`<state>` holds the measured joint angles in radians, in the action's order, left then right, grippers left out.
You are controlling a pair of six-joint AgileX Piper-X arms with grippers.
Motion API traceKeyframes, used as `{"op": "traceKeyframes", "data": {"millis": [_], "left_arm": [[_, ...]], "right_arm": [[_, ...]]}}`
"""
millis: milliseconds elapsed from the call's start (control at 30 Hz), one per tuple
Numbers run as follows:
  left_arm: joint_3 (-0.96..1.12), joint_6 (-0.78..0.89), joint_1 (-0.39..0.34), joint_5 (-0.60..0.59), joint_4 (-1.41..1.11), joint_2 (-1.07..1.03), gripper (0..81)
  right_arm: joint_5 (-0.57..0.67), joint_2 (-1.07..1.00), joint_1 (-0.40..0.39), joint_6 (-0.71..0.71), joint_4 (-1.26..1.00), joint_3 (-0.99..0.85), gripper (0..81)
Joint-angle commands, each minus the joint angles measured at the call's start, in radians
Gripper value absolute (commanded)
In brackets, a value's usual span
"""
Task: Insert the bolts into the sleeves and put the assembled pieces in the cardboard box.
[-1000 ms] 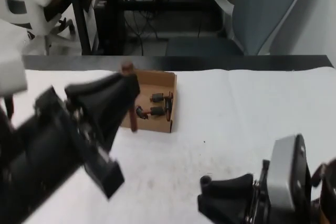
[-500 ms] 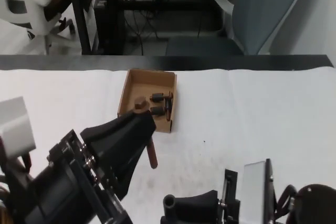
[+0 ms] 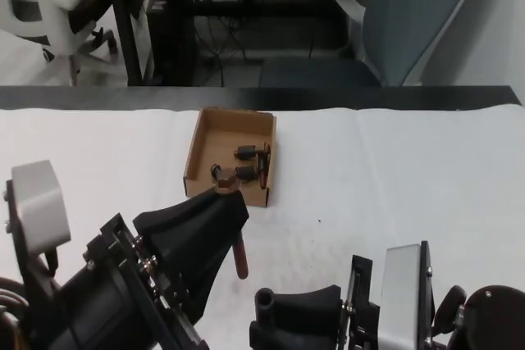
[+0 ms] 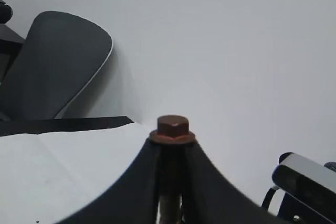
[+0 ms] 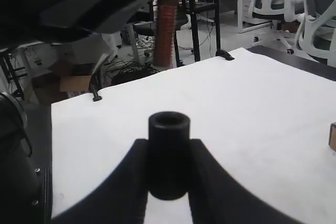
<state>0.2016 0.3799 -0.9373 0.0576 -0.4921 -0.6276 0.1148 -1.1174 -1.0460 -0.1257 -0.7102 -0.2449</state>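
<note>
Lying in box (image 3: 194, 153): perhaps three pieces (image 3: 245, 172).

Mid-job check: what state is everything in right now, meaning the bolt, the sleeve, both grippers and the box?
bolt: held by the left gripper, not yet in the sleeve
sleeve: held by the right gripper, open end empty
left gripper: shut on the bolt
right gripper: shut on the sleeve
cardboard box: open, assembled pieces lying inside

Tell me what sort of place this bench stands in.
Probably an office-like lab or workroom: an office chair and hanging cables sit behind the white-covered bench.
</note>
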Motion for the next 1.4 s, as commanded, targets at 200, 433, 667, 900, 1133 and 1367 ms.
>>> {"op": "traceKeyframes", "data": {"millis": [200, 433, 667, 900, 1133, 1367], "left_arm": [[0.002, -0.001, -0.004, -0.001, -0.005, 0.004, 1.8], [0.002, 0.002, -0.004, -0.045, -0.005, 0.004, 1.8], [0.002, -0.005, -0.004, -0.045, -0.005, 0.004, 1.8], [0.002, -0.028, -0.004, -0.04, -0.011, 0.004, 1.8], [0.0, -0.028, -0.004, -0.115, 0.002, 0.004, 1.8], [0.0, -0.013, -0.004, -0.163, 0.084, 0.004, 1.8]], "right_arm": [[-0.004, -0.001, -0.002, -0.069, -0.021, -0.015, 0.6], [0.007, -0.001, -0.002, -0.077, -0.025, -0.035, 0.6], [0.041, -0.001, -0.002, -0.06, -0.015, -0.062, 0.6], [0.066, -0.001, -0.002, -0.069, 0.018, -0.063, 0.6], [0.062, -0.001, -0.002, -0.069, 0.018, -0.067, 0.6], [0.062, -0.001, 0.002, -0.065, 0.018, -0.067, 0.6]]}}
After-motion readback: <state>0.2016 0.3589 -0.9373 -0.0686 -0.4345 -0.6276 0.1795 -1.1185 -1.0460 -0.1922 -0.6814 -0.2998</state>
